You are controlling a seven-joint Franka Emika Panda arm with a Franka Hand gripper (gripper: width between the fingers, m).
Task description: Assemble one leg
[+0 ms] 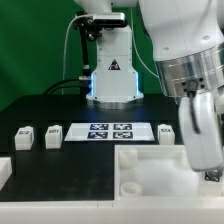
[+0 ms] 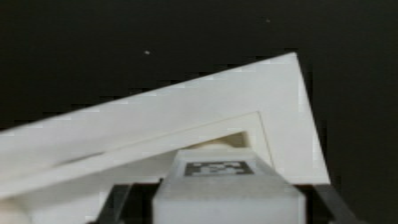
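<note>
In the wrist view my gripper [image 2: 222, 208] is shut on a leg [image 2: 221, 185], a small white block with a black-and-white marker on its face. A black finger [image 2: 128, 206] shows on each side of it. The leg hangs over a corner of the large white base [image 2: 214, 105]. In the exterior view the gripper [image 1: 203, 150] is at the right, low over the base [image 1: 150, 172]; the held leg shows in part there. Three more legs lie on the black table: two [image 1: 25, 138] [image 1: 52, 136] at the left, one [image 1: 165, 131] to the right of the marker board.
The marker board [image 1: 108, 132] lies flat in the middle of the table. The arm's pedestal [image 1: 112, 75] stands behind it. Another white part [image 1: 5, 170] sits at the exterior view's lower left edge. A green backdrop closes the back.
</note>
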